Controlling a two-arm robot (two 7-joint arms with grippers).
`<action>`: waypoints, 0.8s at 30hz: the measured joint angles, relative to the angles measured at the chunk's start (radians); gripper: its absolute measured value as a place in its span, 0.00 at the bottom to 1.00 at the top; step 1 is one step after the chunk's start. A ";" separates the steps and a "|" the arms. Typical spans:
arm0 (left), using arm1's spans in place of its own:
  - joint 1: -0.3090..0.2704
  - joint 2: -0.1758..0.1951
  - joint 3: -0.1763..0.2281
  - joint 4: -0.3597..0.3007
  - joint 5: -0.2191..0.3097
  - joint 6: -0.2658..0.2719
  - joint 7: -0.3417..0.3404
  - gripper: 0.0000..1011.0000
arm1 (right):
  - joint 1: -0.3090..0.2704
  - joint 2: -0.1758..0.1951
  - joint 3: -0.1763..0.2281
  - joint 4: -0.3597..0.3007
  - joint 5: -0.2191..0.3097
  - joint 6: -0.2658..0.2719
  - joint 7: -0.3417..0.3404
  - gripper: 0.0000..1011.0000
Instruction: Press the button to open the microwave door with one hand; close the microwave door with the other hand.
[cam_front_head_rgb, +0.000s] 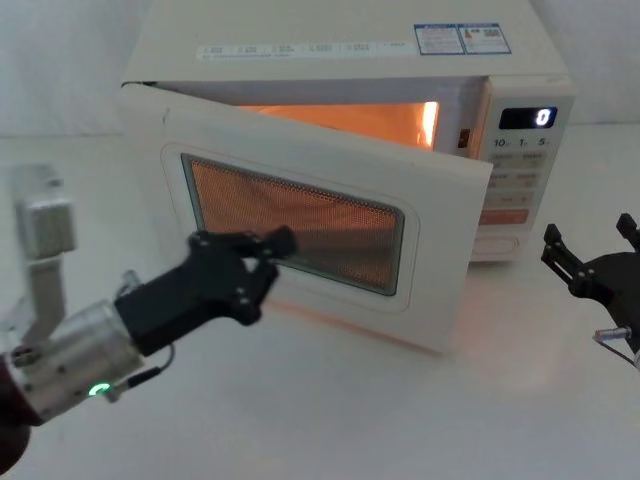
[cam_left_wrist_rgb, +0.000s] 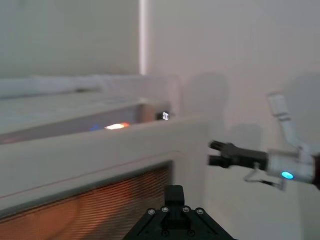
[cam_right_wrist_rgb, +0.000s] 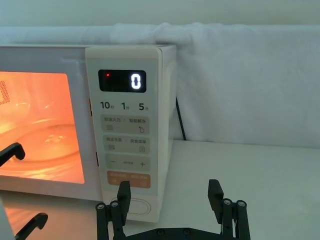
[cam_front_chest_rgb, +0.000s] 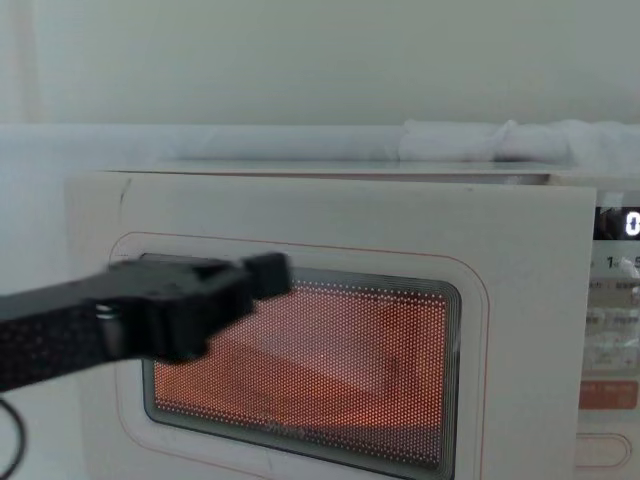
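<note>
The microwave door (cam_front_head_rgb: 440, 290) stands swung open toward me, with the cavity behind it lit orange. My left gripper (cam_front_head_rgb: 283, 241) is shut, and its tip rests at the upper left of the door's window (cam_front_chest_rgb: 330, 380). I cannot tell whether it touches the window. The left wrist view looks along the door (cam_left_wrist_rgb: 100, 150) past the gripper (cam_left_wrist_rgb: 174, 191). The button (cam_front_head_rgb: 497, 243) is the wide pill key at the bottom of the keypad. My right gripper (cam_front_head_rgb: 590, 235) hangs open to the right of the button, a short way off. In the right wrist view its left finger overlaps the button (cam_right_wrist_rgb: 140, 206).
The microwave (cam_front_head_rgb: 340, 60) sits on a white table (cam_front_head_rgb: 400, 420) against a white draped backdrop. Its display (cam_right_wrist_rgb: 122, 81) reads 0. An orange-red key (cam_right_wrist_rgb: 128, 179) lies just above the button. A black cable (cam_right_wrist_rgb: 180, 120) runs down behind the microwave's right side.
</note>
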 joint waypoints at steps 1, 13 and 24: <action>-0.024 0.004 0.024 0.004 0.002 0.021 -0.011 0.00 | 0.000 0.000 0.000 0.000 0.000 0.000 0.000 0.99; -0.194 -0.022 0.194 0.052 0.053 0.095 -0.055 0.00 | 0.000 0.000 0.000 0.000 0.000 0.000 0.000 0.99; -0.273 -0.069 0.282 0.070 0.076 0.105 -0.034 0.00 | 0.000 0.000 0.000 0.000 0.000 0.000 0.000 0.99</action>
